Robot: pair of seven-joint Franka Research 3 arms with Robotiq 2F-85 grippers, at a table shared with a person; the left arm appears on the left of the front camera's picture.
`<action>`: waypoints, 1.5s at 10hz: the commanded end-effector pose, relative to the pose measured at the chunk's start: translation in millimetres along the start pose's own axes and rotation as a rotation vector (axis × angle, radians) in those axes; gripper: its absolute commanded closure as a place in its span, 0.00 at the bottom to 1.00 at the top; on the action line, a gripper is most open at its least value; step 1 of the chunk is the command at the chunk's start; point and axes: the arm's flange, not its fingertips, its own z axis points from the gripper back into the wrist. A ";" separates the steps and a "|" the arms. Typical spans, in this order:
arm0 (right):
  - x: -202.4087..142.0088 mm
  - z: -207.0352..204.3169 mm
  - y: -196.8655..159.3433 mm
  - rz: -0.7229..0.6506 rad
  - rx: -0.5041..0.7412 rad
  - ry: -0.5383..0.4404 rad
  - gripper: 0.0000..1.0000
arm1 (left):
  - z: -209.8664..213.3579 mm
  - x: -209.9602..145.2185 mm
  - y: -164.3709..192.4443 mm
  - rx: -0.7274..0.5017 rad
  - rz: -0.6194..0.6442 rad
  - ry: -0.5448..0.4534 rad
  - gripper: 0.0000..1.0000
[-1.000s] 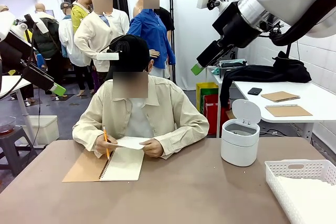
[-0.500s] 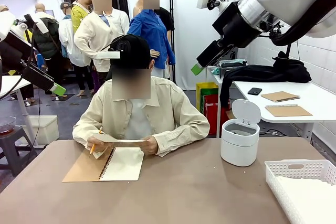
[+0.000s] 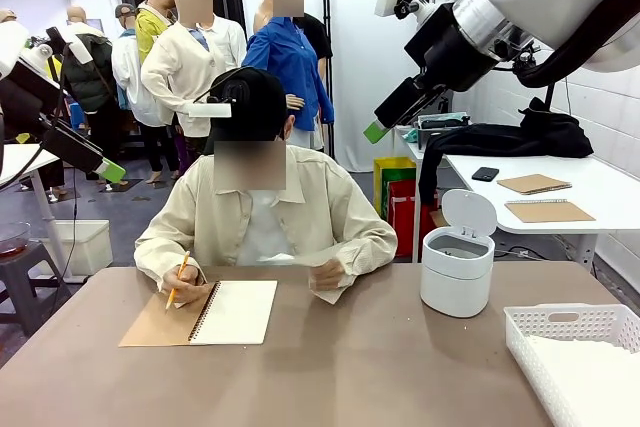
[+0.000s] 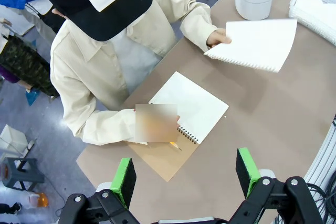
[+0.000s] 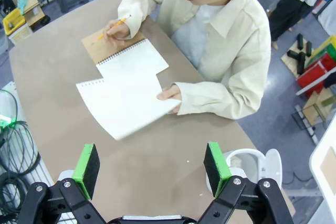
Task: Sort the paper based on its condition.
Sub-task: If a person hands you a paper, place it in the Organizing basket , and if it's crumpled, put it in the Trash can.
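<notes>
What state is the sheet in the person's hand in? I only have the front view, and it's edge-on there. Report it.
Observer: The sheet looks flat and uncreased. The person's hand holds it out level over the table.
Operator: Give me its torn edge.
Observer: The hole-punched edge faces the notebook.
Operator: Confirm both grippers.
Observer: Both open and empty: left gripper, right gripper.

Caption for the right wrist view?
Open right pincer hangs above a person holding a loose sheet near the notebook.
</notes>
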 end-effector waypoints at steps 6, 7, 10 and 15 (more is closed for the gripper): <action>-0.1 0.3 -0.2 0.007 -0.005 0.004 0.00 | 0.6 -0.2 0.6 0.003 -0.005 0.000 0.00; -0.1 0.3 -0.2 0.007 -0.005 0.004 0.00 | 0.6 -0.2 0.6 0.003 -0.005 0.000 0.00; -0.1 0.3 -0.2 0.007 -0.005 0.004 0.00 | 0.6 -0.2 0.6 0.003 -0.005 0.000 0.00; -2.6 -29.2 -26.0 -0.412 0.194 0.115 0.00 | 0.6 -0.2 0.6 0.003 -0.005 0.000 0.00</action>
